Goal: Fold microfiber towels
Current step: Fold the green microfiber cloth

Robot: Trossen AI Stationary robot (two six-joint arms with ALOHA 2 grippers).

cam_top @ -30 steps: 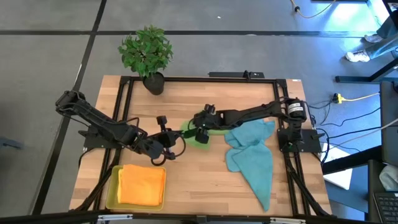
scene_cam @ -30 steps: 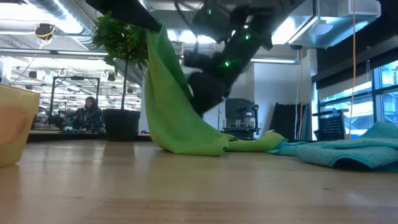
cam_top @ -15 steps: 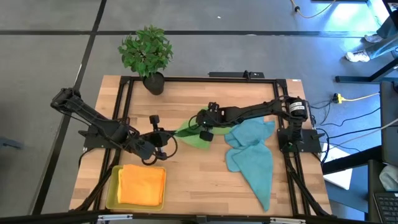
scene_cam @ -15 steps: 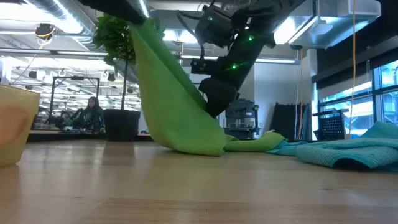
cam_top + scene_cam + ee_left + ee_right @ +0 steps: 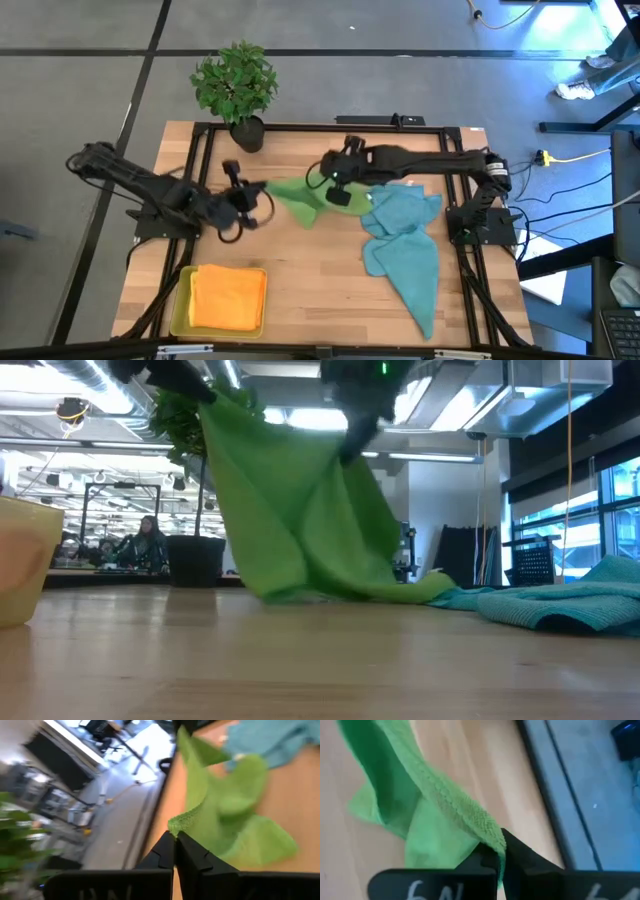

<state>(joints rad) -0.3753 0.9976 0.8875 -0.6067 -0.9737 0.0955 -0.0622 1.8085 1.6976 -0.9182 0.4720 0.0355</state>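
Aloft between two dark arms, the green towel (image 5: pixel 298 199) hangs over the middle of the wooden counter (image 5: pixel 330 280), its lower folds trailing on the boards. The left gripper (image 5: pixel 248 195) has its fingers (image 5: pixel 165 854) clamped together on one hemmed corner; the right gripper (image 5: pixel 338 190) has its fingers (image 5: pixel 487 855) pinched shut on another part of the same edge, so the cloth is stretched between them like washing on a line. From table height the green sheet drapes down in loose pleats, not yet spread flat.

Progress looks modest. One orange towel (image 5: pixel 229 296) lies as a neat square in the yellow tray (image 5: pixel 178 312) at the counter's near left corner, which reads as finished work. Whether another cloth lies beneath it cannot be told. A teal-blue towel (image 5: pixel 405 252) sprawls in a crumpled heap on the right side of the counter, just beside the green one and apparently untouched. The green towel appears to be at the opening-out stage, with laying flat, folding and stowing still to come. A potted plant (image 5: pixel 236 84) stands at the far edge.
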